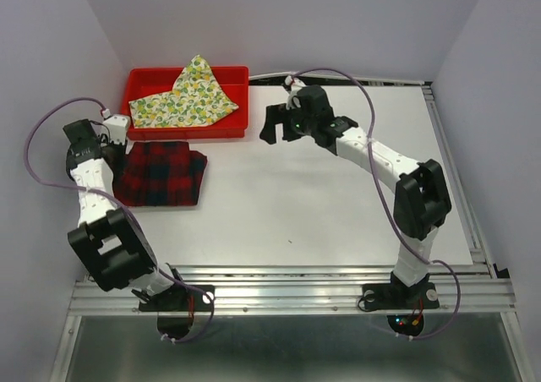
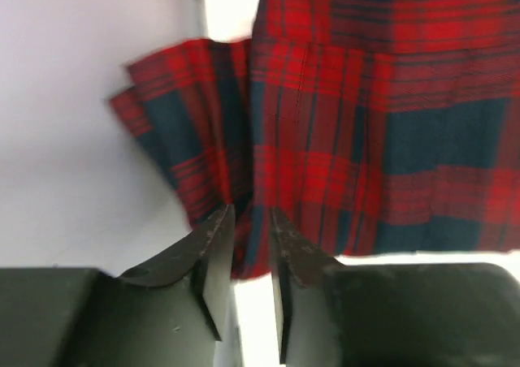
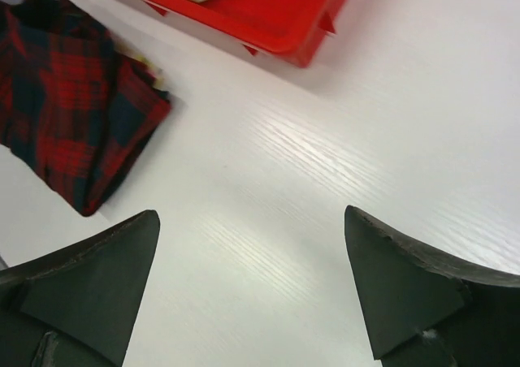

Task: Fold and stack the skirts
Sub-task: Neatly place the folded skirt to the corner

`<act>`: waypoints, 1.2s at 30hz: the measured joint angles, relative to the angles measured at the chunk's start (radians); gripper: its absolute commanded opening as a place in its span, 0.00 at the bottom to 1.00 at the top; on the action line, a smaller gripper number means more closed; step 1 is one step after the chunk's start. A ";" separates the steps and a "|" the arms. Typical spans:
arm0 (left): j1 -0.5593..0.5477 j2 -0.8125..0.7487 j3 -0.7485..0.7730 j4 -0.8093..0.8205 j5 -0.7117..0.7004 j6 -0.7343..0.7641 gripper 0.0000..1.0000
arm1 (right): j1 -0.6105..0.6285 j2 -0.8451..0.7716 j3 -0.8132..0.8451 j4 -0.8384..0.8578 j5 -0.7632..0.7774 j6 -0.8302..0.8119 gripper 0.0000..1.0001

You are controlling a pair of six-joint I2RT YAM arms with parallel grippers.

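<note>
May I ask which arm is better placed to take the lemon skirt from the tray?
Probably the right: its jaws hang open beside the tray; the left jaws are above the plaid skirt.

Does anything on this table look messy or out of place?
The lemon-print skirt lies loose and unfolded in the red tray, one corner poking over its far rim. The plaid skirt is folded, though pleats fan out at one corner.

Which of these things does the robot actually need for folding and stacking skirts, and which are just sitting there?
For the job: plaid skirt, below the left gripper; lemon-print skirt.
Just there: red tray, holding the lemon-print skirt; white table.
</note>
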 measured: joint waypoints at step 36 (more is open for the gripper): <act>-0.140 -0.023 0.158 0.048 -0.030 -0.115 0.99 | -0.211 -0.297 -0.174 -0.249 -0.040 -0.159 1.00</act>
